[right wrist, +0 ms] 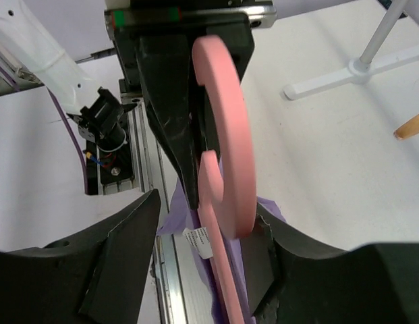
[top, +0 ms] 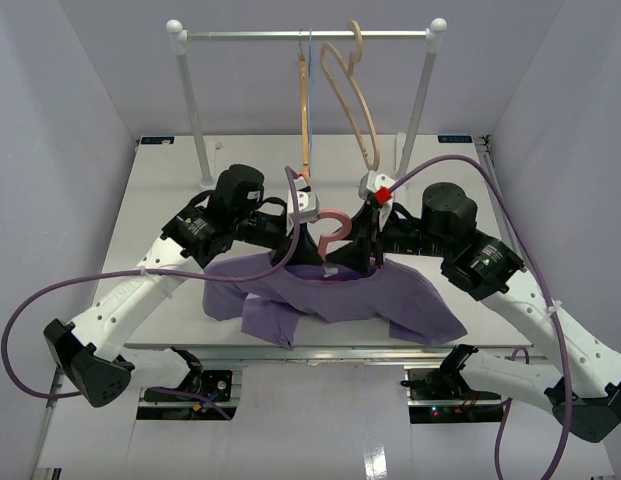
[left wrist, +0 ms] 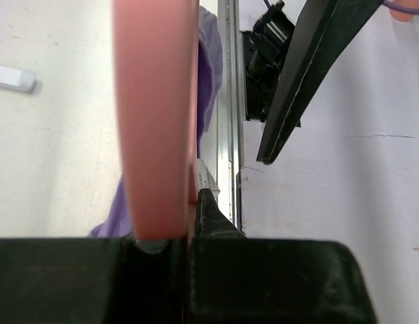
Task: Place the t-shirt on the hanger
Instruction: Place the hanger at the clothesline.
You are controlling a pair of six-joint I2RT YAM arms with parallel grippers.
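Note:
The pink hanger (top: 331,228) stands upright at the table's middle, its hook on top and its frame inside the lavender t-shirt (top: 350,300). The shirt drapes off it toward the near edge. My left gripper (top: 293,248) is shut on the hanger's neck; in the left wrist view the pink hanger (left wrist: 155,115) fills the space beside one black finger (left wrist: 209,212). My right gripper (right wrist: 208,206) is open, its fingers (right wrist: 115,263) on either side of the hanger (right wrist: 233,169) without pinching it. The shirt collar (right wrist: 271,208) and its white label (right wrist: 201,241) sit just below the hook.
A white clothes rack (top: 305,35) stands at the back of the table, carrying tan wooden hangers (top: 355,90) and a thin blue wire hanger (top: 310,90). Its foot (right wrist: 357,67) lies beyond the hanger. The table's metal near-edge rail (left wrist: 228,101) runs under the shirt.

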